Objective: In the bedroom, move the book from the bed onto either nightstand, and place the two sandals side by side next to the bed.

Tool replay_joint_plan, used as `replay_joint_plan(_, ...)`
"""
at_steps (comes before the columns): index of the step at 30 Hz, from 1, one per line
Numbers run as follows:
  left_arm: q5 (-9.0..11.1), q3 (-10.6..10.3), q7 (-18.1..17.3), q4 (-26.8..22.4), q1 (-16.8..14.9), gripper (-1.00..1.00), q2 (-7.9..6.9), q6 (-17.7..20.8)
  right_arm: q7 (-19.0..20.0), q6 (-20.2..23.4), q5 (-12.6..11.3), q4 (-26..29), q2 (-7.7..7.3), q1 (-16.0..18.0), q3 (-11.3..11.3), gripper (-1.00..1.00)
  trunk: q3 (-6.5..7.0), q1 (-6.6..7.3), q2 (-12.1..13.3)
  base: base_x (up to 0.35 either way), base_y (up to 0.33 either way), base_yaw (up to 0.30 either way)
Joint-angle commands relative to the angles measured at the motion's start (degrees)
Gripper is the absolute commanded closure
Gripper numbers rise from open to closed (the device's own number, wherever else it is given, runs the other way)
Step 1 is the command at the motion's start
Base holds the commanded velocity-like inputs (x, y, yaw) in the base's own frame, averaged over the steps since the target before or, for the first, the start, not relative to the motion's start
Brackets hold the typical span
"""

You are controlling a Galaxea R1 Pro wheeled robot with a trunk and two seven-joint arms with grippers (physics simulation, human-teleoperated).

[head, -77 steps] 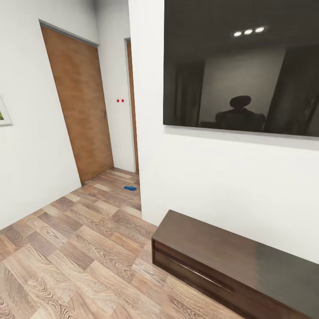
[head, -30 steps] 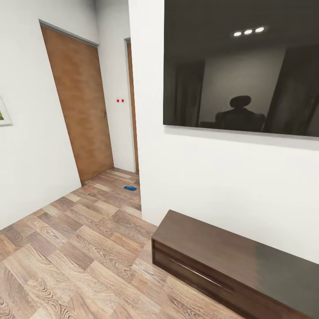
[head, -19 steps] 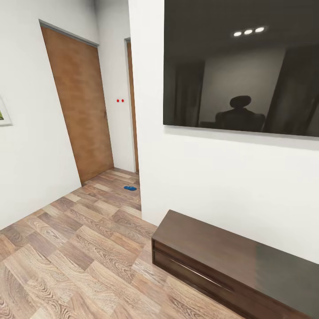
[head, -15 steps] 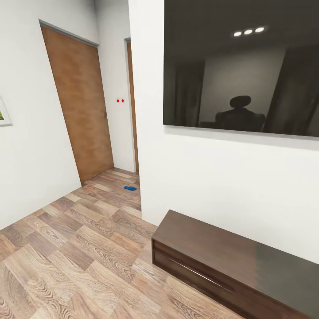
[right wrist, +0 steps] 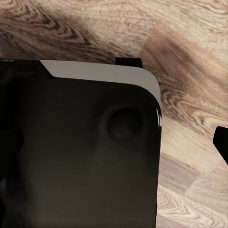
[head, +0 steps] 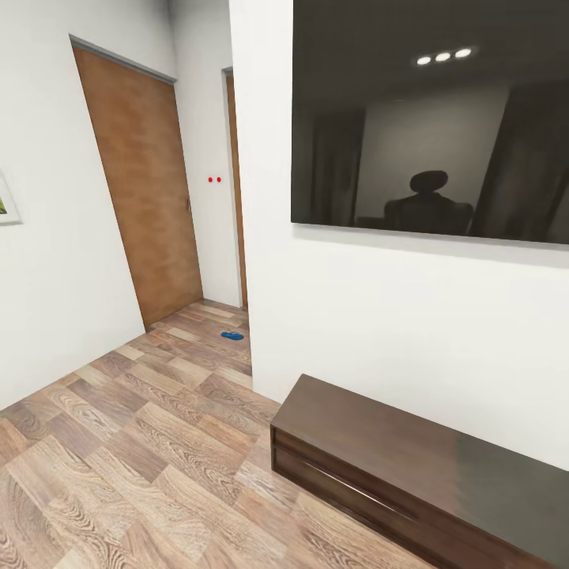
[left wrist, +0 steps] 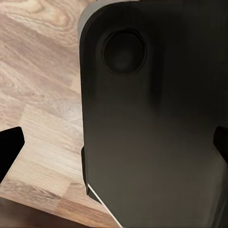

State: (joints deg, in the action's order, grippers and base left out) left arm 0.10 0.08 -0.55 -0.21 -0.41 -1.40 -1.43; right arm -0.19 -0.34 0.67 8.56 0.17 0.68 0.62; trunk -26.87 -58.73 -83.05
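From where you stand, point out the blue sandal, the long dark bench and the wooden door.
blue sandal (head: 231,336), head view, middle of its top, on the floor near the wall corner.
long dark bench (head: 379,442), head view, its bare top.
wooden door (head: 146,190), head view, middle of the panel.

White walls (head: 371,316) enclose a brown wood-plank floor (head: 118,442). A large dark glossy screen (head: 431,118) hangs on the wall, reflecting three ceiling lights. Below it stands a long low dark-brown bench (head: 411,474). A brown wooden door (head: 142,182) stands beyond, at the floor's far edge.
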Motion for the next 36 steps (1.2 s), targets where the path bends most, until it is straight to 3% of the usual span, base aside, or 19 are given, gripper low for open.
replay_joint_plan(1,0.0,0.0,-0.1,0.0,0.0,-1.0,-0.01,-0.3,0.0,0.0,0.1,0.0,0.0,0.0,0.1,-1.0,-0.06,0.0,0.0,0.0,0.0,0.0)
replay_joint_plan(21,0.0,0.0,-0.1,0.0,0.0,-1.0,-0.01,-2.2,0.0,0.0,0.0,0.1,0.19,0.0,0.1,-1.0,-0.14,0.0,0.0,0.0,0.0,0.006)
replay_joint_plan(36,0.0,-0.1,-0.1,0.0,0.0,-1.0,-0.01,-3.3,0.0,0.1,0.1,0.1,0.46,0.0,0.3,-1.0,-1.05,0.0,0.0,0.0,0.0,0.151)
